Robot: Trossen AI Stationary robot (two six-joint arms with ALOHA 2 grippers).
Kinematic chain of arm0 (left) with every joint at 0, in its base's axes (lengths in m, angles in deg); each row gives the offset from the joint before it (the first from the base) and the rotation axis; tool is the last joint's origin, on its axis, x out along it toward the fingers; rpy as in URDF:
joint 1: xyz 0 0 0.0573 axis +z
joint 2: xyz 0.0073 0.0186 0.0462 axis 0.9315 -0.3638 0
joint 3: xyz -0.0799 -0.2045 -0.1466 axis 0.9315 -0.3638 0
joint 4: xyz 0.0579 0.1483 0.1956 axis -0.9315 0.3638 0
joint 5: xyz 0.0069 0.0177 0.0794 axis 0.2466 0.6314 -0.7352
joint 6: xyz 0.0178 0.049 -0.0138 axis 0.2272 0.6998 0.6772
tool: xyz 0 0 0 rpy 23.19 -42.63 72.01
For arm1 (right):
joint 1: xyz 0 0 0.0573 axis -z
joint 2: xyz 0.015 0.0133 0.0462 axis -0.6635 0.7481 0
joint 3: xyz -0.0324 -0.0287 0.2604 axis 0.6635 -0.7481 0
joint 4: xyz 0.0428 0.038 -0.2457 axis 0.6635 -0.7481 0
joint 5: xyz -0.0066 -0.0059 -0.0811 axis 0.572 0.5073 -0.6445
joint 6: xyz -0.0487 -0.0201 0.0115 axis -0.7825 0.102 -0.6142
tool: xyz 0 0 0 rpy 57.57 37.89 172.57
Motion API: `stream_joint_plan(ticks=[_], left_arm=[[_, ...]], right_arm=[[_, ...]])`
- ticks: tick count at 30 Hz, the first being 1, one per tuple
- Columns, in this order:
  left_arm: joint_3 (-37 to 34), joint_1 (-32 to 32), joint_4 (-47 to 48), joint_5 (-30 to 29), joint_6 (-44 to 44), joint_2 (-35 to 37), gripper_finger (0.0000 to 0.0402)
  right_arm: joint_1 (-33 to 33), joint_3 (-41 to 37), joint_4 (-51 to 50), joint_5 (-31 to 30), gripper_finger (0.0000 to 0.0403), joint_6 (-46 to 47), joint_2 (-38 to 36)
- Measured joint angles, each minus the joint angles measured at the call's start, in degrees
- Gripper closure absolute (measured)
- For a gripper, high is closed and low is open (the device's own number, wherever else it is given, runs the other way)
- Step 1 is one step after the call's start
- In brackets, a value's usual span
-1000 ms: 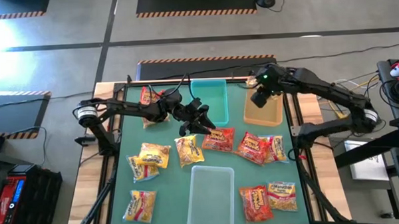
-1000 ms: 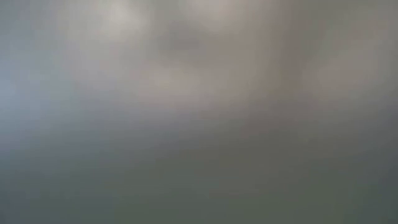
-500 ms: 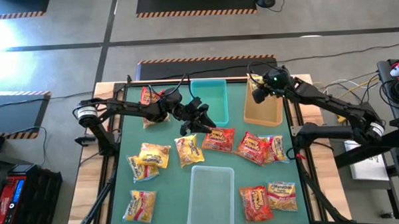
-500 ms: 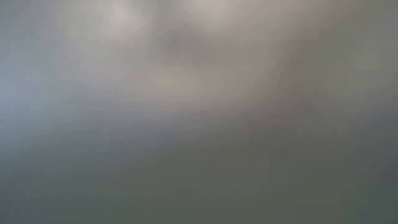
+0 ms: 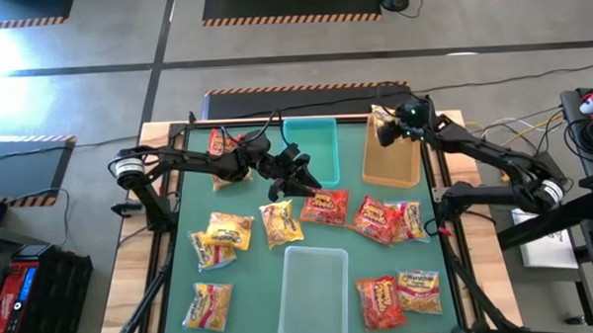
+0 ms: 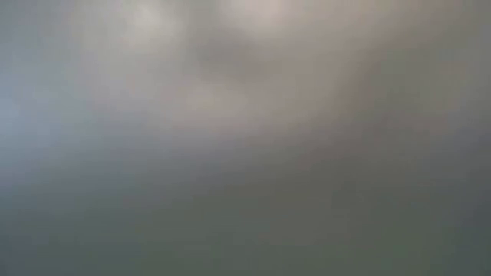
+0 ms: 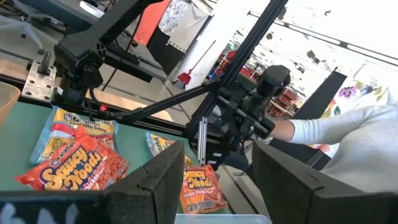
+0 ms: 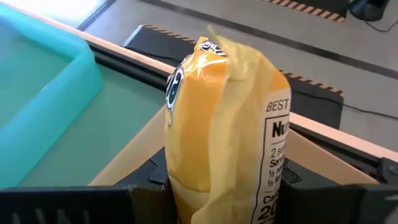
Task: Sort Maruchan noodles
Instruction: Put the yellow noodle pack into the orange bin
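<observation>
The right gripper (image 5: 384, 130) has drawn back from over the tan bin (image 5: 391, 165) to its far edge, arm bent at the table's far right corner, fingers clamped on an upright yellow noodle packet (image 8: 224, 124). The left gripper (image 5: 302, 182) reaches toward the table's middle beside the teal bin (image 5: 314, 146), fingers spread and empty, just above a red packet (image 5: 327, 206). Other packets (image 5: 222, 231) lie scattered across the green table (image 5: 251, 277).

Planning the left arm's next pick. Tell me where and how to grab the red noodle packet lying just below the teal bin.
Take the red noodle packet by its upper edge, coming straight down. It lies flat on the green table, and the left gripper, open, hovers right by that edge beside the teal bin. Its lower-left corner nears a yellow packet, so I would avoid that side.
</observation>
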Motion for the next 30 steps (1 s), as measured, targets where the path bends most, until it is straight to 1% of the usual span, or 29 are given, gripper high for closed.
stream_joint_plan(ticks=[5,13,23,25,28,30], left_arm=[[0.00,0.01,0.00,-0.74,0.24,0.00,0.0229],[0.00,0.00,0.00,-0.77,0.28,0.00,0.0229],[0.00,0.00,0.02,-0.78,-0.27,0.00,0.0229],[0.00,0.00,0.01,-0.81,-0.44,0.00,0.0229],[0.00,0.00,0.02,-0.84,-0.45,0.00,0.0229],[0.00,0.00,0.02,-0.84,-0.41,0.00,0.0229]], right_arm=[[2.07,-0.10,3.20,-0.22,0.0275,0.76,3.01],[3.81,-0.08,3.34,-0.06,0.0258,0.50,8.23],[3.82,1.81,2.39,-3.31,0.0256,-1.85,9.21],[3.83,3.13,1.25,-3.96,0.0256,-0.52,9.15],[3.85,6.12,-2.11,-4.33,0.0258,3.87,9.33],[3.85,7.42,-4.08,-4.26,0.0262,4.57,9.49]])
